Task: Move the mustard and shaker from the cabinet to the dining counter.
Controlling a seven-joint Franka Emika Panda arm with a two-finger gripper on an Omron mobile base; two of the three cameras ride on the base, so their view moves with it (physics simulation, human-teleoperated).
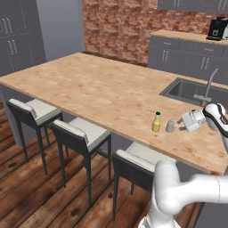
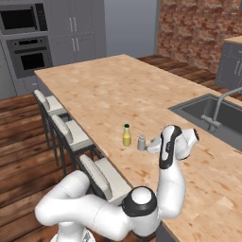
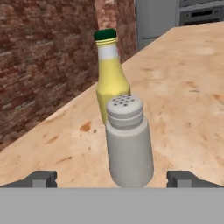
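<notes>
Grey shaker (image 3: 127, 140) and mustard (image 3: 109, 74) stand upright, just beside each other on the dining counter (image 1: 89, 89). Gripper (image 3: 113, 178) released, jaws wide, tips flanking the shaker's base. Both look light, rigid, smooth; best grasped mid-body.

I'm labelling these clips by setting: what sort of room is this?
A home kitchen, rendered. A long wood island counter holds a sink with a tap and has cushioned stools alongside; a built-in oven sits among grey cabinets.
</notes>
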